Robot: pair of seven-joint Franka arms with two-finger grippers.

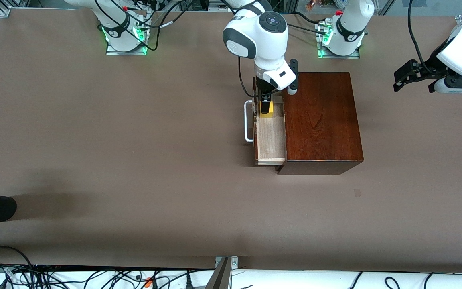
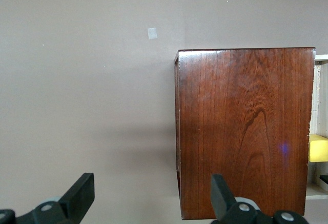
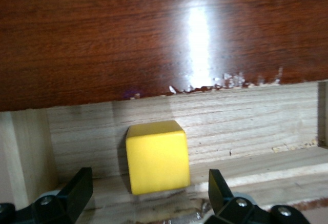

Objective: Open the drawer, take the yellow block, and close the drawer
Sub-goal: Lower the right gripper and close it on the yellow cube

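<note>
We see the right gripper (image 1: 266, 105), fingers spread and grasping nothing, over the open drawer (image 1: 272, 138) with the yellow block (image 1: 266, 109) between its fingers at the drawer's 12 o'clock end, while the left gripper (image 1: 402, 81), released, waits at 3 o'clock of the wooden box (image 1: 322, 120).

No readable text, labels, brands, numbers or signs anywhere: none on the wooden box (image 1: 322, 120), arms or counter (image 1: 94, 140).
</note>
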